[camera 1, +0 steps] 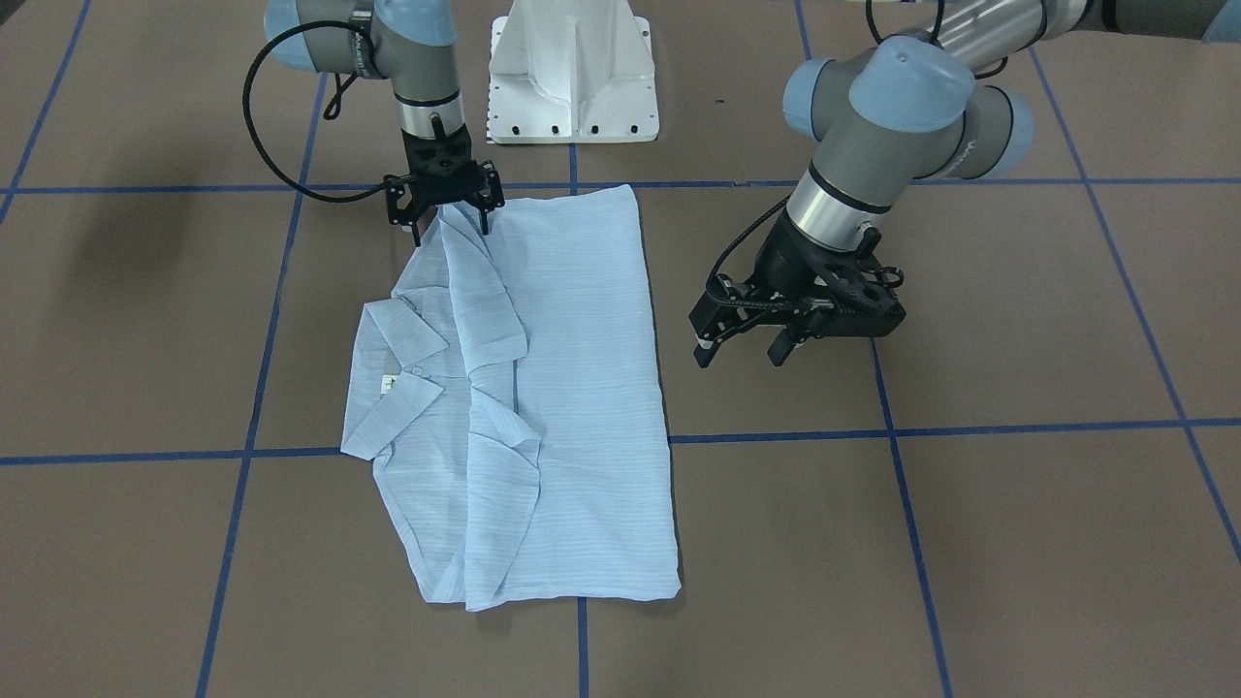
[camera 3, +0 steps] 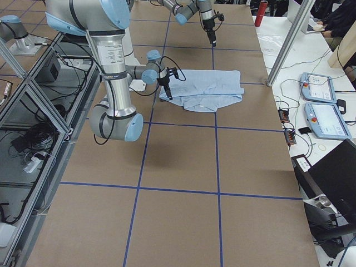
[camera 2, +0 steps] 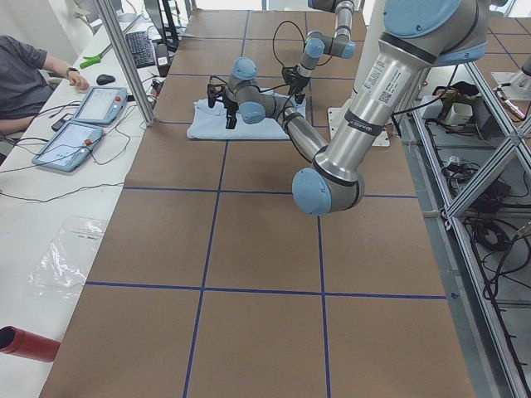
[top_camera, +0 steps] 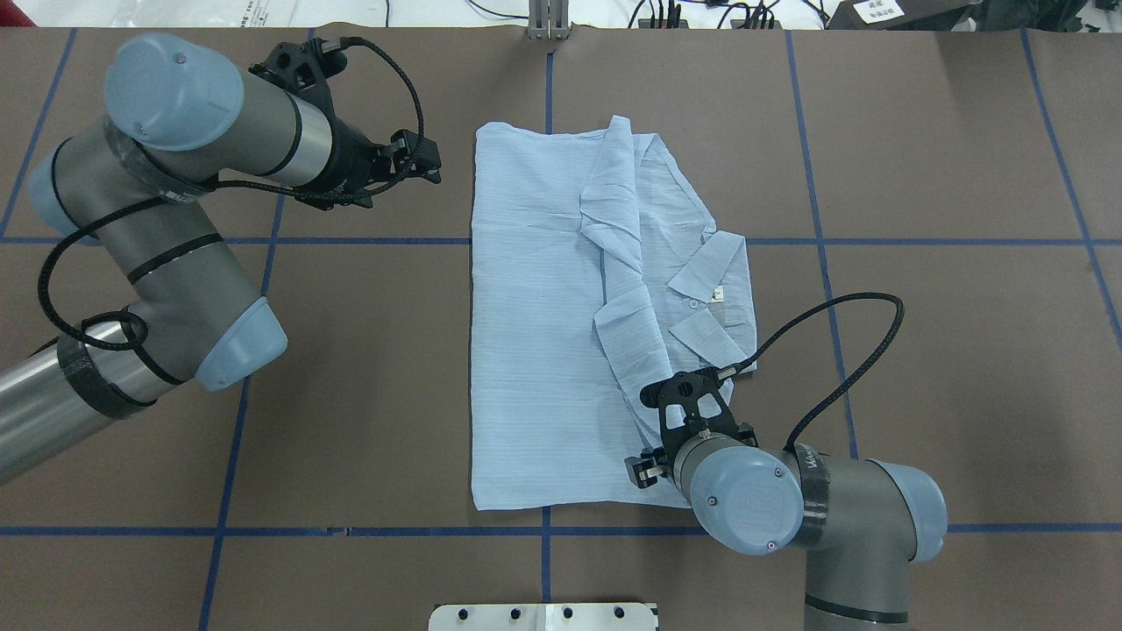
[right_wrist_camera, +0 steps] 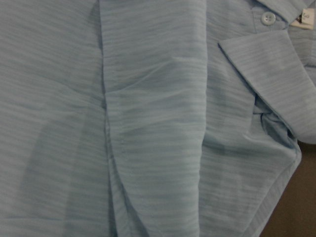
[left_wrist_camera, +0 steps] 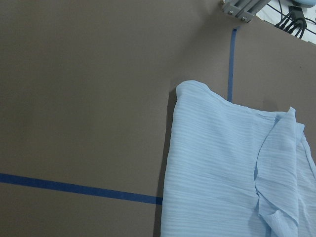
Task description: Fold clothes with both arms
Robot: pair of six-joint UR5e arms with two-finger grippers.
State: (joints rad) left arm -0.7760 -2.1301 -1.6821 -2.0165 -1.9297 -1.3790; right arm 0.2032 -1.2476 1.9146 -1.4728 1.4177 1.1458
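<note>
Seen from over the robot's shoulders, with 12 o'clock at the table's far edge, you have two arms, two grippers and one shirt before you. The left arm [top_camera: 166, 263] reaches in from 9 o'clock. Its left gripper [top_camera: 429, 164] hangs with jaws apart and nothing between them, over bare table just off the shirt's 10 o'clock corner, clear of the cloth.

The single light-blue striped shirt [top_camera: 535, 350] lies flat at the table's centre, folded into a tall panel running from 12 to 6 o'clock. Its collar [top_camera: 710, 263] is turned toward 3 o'clock, with one white button [top_camera: 692, 304] and one small label [top_camera: 719, 294] showing there.

The right arm [top_camera: 841, 517] comes in from 5 o'clock. The right gripper [camera 1: 450, 228] points down at the shirt's 5 o'clock corner, fingers spread wide with a ridge of cloth between them. Whether they touch the cloth, you cannot tell.

The table [top_camera: 920, 350] is brown, ruled into squares by blue tape lines [top_camera: 351, 240], and one white pedestal base [camera 1: 572, 78] sits at 6 o'clock. Beyond 12 o'clock runs a white bench [camera 2: 33, 215] with two control tablets [camera 2: 99, 104], one seated person [camera 2: 25, 70], one clear plastic bag [camera 2: 70, 257] and one red cylinder [camera 2: 21, 342].
</note>
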